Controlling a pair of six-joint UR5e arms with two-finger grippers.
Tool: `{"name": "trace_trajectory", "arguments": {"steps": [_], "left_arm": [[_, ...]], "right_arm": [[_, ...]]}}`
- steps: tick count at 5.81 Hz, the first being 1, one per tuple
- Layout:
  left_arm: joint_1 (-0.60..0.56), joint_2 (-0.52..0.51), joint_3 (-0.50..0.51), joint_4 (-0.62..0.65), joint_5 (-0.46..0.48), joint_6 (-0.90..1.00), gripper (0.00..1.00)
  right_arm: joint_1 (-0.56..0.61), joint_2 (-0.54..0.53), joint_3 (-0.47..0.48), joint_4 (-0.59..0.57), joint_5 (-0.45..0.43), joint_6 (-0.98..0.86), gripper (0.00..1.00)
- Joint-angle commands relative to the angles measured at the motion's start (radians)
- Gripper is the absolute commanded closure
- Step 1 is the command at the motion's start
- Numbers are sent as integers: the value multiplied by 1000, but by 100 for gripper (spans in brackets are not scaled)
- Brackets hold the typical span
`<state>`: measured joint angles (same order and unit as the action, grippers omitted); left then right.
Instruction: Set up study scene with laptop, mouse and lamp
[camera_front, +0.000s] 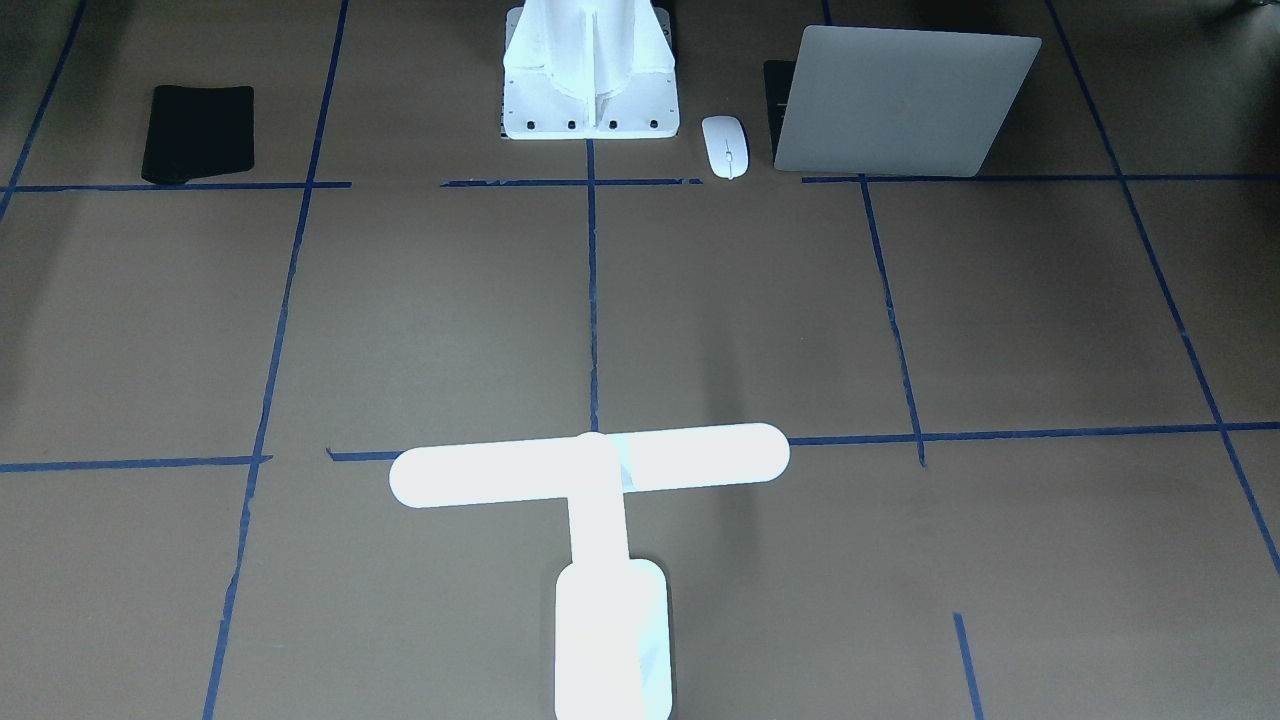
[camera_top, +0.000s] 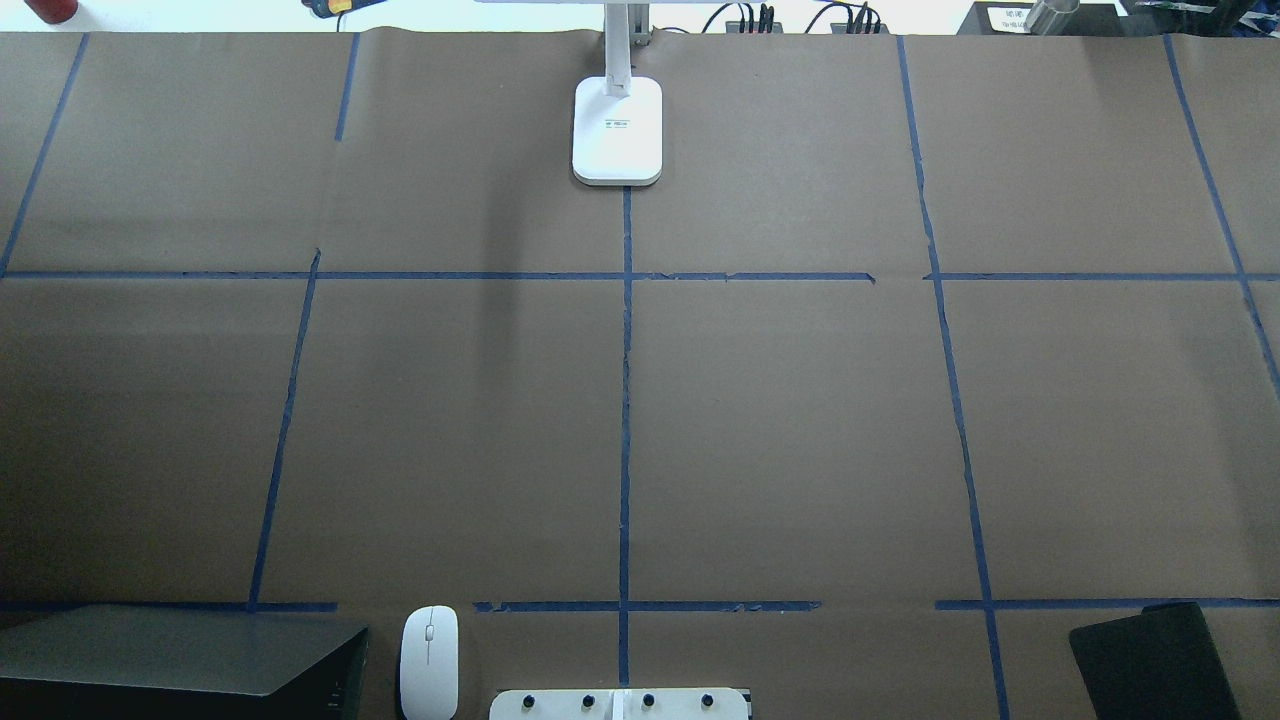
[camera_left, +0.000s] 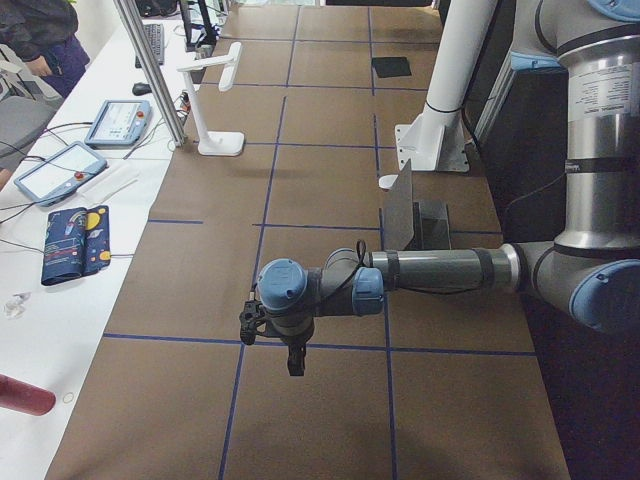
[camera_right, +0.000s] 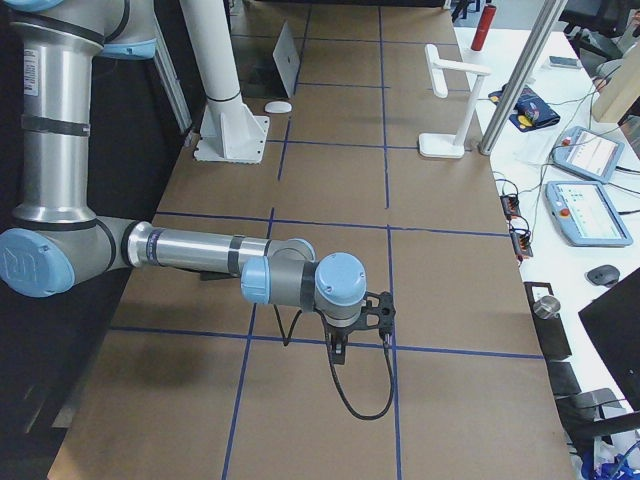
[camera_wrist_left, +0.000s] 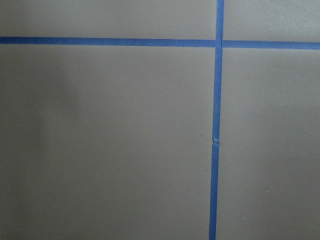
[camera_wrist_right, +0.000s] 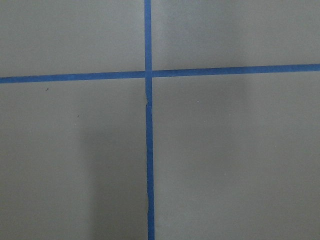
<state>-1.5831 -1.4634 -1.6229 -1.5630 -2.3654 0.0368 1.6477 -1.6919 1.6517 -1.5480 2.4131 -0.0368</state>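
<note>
Landmark: the white pedestal (camera_front: 590, 90), a flared casting with a flat flange and a row of dark bolt holes, at the robot's edge of the tabletop (camera_front: 750, 320). The surface is matt brown paper, gridded with blue tape (camera_front: 592, 300).

- The mouse (camera_front: 725, 146), a smooth white oval with a thin grey line, lies just beside the pedestal's flange on the robot's left.
- The laptop (camera_front: 900, 100) sits just beyond the mouse on the same side. It is slim, silver-grey brushed metal with rounded corners, and its lid is raised and tilted. A strip of black shows at its edge.
- A black pad (camera_front: 198, 133), flat and rectangular, lies well apart from the pedestal on the robot's right.
- The left end effector (camera_left: 295, 362) hangs above a tape crossing, out past the laptop from the pedestal. The right end effector (camera_right: 340, 352) hangs likewise on the opposite side. Both are open — only the side views show them, and the wrist views show bare paper and tape.
- The lamp (camera_front: 590, 470) stands straight across from the pedestal at the far edge, on the centre tape line. It is glossy white, with a rounded rectangular base, a narrow stem and a long round-ended bar head.
</note>
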Motion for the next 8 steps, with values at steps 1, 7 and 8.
{"name": "trace_trajectory", "arguments": {"steps": [1, 7, 8], "left_arm": [[0, 0, 0, 0, 0, 0, 0], [0, -2, -8, -2, -3, -6, 0], [0, -2, -23, -2, -3, -9, 0]], "right_arm": [[0, -5, -1, 8, 0, -3, 0], [0, -6, -7, 8, 0, 0, 0], [0, -3, -6, 8, -2, 0, 0]]}}
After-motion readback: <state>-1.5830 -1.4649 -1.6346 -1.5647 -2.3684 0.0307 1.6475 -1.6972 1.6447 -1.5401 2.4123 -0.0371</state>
